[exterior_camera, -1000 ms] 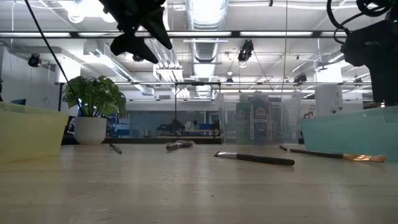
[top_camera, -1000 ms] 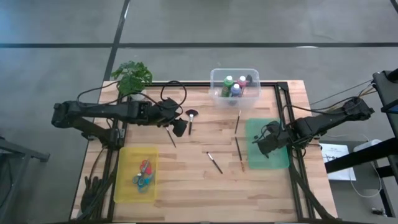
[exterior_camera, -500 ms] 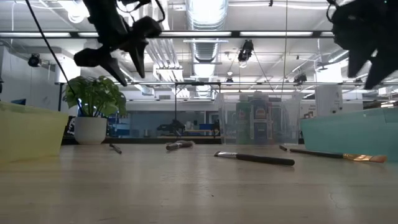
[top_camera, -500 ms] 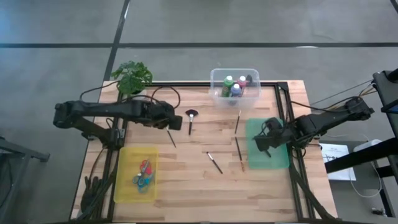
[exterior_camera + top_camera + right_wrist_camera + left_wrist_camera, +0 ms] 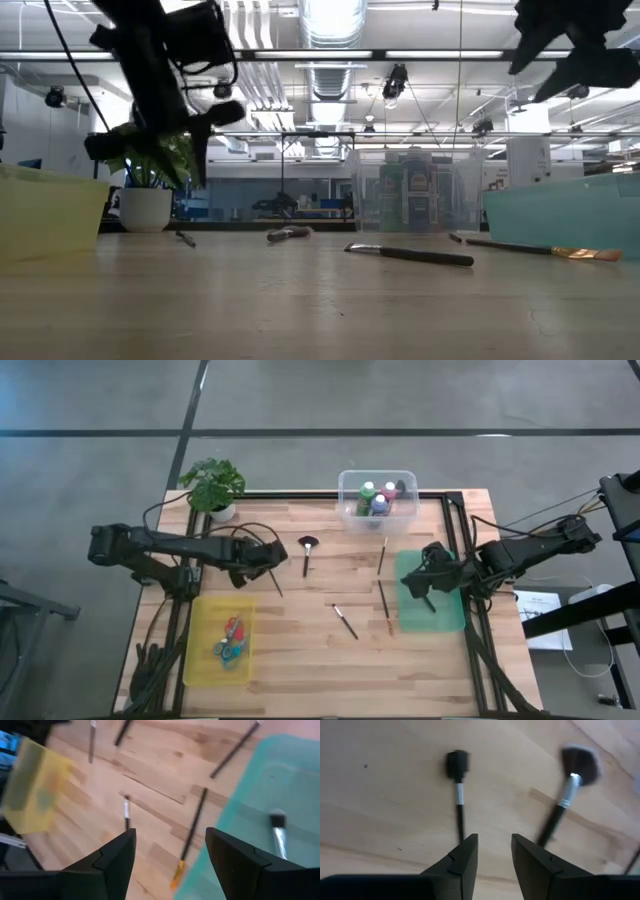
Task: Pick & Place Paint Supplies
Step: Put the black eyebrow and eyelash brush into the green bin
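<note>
My left gripper (image 5: 270,566) hangs open over a thin dark brush (image 5: 459,795) lying flat on the wood; in the left wrist view the brush's handle runs down beside one of the fingers (image 5: 466,862). A fan brush (image 5: 306,550) lies just to its right. My right gripper (image 5: 429,580) is open above the green tray (image 5: 448,616), where one brush (image 5: 277,832) lies. More brushes (image 5: 384,605) lie mid-table. Paint bottles (image 5: 377,500) stand in a clear bin. Scissors (image 5: 230,640) lie in the yellow tray (image 5: 205,660).
A potted plant (image 5: 212,485) stands at the far left corner. The clear bin (image 5: 347,510) is at the far edge and the yellow tray at the near left. Black frame rails (image 5: 455,530) run along both table sides. Bare wood lies at the near middle.
My left gripper has gone down and toward the table's left edge, from beside the fan brush to over the thin dark brush. My right gripper has risen above the green tray and drifted a little toward the far edge.
</note>
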### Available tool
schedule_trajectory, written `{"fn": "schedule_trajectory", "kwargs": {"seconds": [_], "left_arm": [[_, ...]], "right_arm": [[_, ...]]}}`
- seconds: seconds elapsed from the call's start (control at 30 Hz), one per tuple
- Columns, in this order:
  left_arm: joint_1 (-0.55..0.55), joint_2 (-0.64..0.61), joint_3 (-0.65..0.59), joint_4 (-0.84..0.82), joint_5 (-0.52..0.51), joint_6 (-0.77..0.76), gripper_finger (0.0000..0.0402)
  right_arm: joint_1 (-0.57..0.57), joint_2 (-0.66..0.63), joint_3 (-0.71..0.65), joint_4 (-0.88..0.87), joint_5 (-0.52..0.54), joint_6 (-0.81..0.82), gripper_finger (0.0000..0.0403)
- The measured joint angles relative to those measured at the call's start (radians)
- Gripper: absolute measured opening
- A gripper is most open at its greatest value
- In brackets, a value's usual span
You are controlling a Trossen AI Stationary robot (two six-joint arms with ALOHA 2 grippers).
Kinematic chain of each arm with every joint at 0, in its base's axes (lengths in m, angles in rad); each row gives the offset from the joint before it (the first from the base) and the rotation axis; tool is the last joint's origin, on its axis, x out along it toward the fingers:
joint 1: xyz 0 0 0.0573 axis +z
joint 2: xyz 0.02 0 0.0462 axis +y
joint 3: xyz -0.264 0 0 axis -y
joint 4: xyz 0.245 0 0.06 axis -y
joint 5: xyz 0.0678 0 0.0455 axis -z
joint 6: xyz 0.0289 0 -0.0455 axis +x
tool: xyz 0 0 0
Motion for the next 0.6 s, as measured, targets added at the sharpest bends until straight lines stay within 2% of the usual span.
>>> {"fn": "schedule_trajectory", "kwargs": {"seconds": [0.13, 0.2, 0.6], "left_arm": [[0.010, 0.000, -0.070, 0.125, 0.001, -0.004, 0.0127], [0.016, 0.013, -0.091, 0.135, 0.001, -0.003, 0.0127], [0.054, 0.140, -0.096, 0.221, -0.003, -0.017, 0.0127]], "right_arm": [[0.000, 0.001, 0.018, 0.032, 0.032, -0.037, 0.0237], [0.000, 0.002, 0.025, 0.044, 0.035, -0.058, 0.0237], [0.000, 0.002, 0.046, 0.046, 0.048, -0.075, 0.0237]]}}
